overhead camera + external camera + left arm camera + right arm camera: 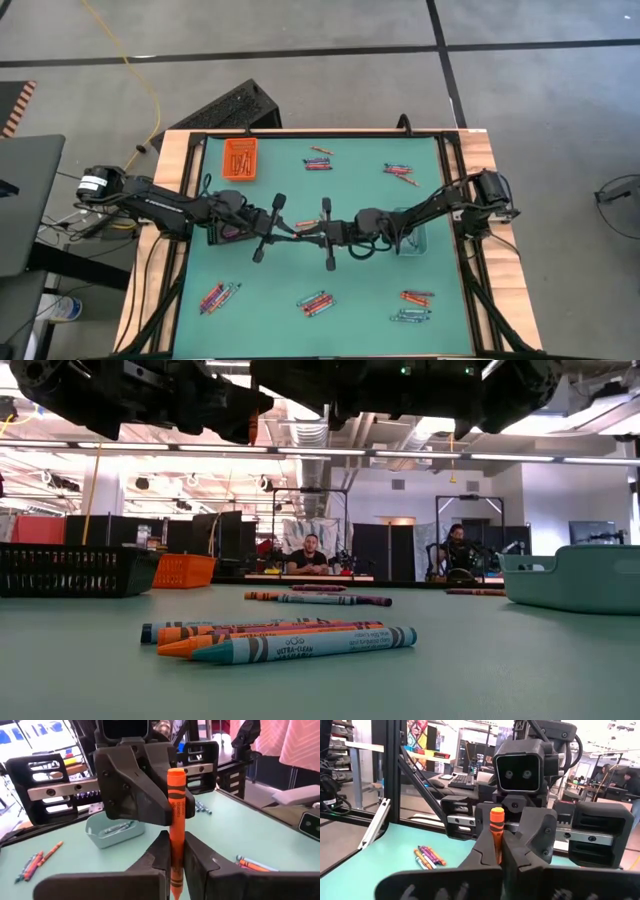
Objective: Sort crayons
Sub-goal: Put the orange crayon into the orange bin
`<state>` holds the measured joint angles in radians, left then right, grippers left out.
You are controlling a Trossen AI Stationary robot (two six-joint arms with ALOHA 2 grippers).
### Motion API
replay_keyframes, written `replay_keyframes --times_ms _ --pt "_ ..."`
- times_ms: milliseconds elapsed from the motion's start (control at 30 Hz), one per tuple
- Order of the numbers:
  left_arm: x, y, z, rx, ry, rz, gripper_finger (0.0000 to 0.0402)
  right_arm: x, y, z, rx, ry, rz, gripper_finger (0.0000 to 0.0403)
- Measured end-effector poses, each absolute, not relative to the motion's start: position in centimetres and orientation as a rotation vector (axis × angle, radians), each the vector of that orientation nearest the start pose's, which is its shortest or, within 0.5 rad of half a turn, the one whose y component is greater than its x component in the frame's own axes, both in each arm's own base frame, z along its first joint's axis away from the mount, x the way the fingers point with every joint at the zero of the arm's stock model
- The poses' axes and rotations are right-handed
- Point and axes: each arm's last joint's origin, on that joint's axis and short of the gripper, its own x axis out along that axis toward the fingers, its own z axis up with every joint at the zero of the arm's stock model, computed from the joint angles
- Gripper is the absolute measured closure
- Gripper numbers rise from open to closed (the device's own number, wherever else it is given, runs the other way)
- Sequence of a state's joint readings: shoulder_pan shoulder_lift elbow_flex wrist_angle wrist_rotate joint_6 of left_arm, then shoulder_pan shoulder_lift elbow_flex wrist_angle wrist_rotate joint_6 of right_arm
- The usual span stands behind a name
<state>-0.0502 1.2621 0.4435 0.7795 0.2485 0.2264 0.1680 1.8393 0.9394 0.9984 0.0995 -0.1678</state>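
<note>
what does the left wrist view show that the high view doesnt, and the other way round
Only the left wrist view shows the orange paper-wrapped crayon pinched at once by the left gripper and the facing right gripper. Only the high view shows the small orange plastic tray at the mat's far left and all the scattered crayon clusters. Both show the two grippers meeting mid-table and the teal plastic tray on the green mat.
</note>
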Motion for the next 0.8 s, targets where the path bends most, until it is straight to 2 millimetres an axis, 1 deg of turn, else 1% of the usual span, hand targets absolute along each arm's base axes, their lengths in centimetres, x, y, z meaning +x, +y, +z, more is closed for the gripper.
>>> replay_keyframes --times_ms 100,200,300,367,433,500,567,667,733,800 --pt "24.6 -1.9 21.3 0.221 0.009 -0.297 0.0388 38.0 6.4 21.2 -0.162 -0.092 0.061 0.0366" --pt "24.6 -1.9 21.3 0.222 0.016 -0.265 0.0388 37.8 6.4 21.6 -0.199 -0.06 0.054 0.0326" --pt "24.5 -1.5 21.4 0.224 0.03 -0.189 0.0388 37.1 6.1 22.8 -0.21 -0.024 -0.041 0.0285" --pt "24.4 -0.8 21.7 0.223 0.061 -0.133 0.0388 36.4 5.9 23.7 -0.223 0.03 -0.09 0.0259" --pt "24.1 0.2 22.2 0.22 0.125 -0.041 0.0388 35.6 5.7 24.3 -0.241 0.109 -0.102 0.0236" --pt "23.6 1.6 23.2 0.229 0.199 0.086 0.0389 34.8 5.5 24.5 -0.247 0.201 -0.093 0.0218" --pt "22.9 3.4 24.3 0.252 0.294 0.236 0.0389 34.2 5.4 24.5 -0.203 0.272 -0.093 0.0206" --pt "21.5 7.1 25.4 0.247 0.419 0.492 0.0389 33.7 5.3 24.1 -0.122 0.338 -0.104 0.0198" --pt "20.1 10.1 25.7 0.178 0.473 0.636 0.039 33.8 5.4 23.6 -0.096 0.361 -0.107 0.0198" --pt "18.5 13.0 25.3 0.038 0.523 0.75 0.039 34.2 5.5 22.9 -0.093 0.377 -0.107 0.0201"
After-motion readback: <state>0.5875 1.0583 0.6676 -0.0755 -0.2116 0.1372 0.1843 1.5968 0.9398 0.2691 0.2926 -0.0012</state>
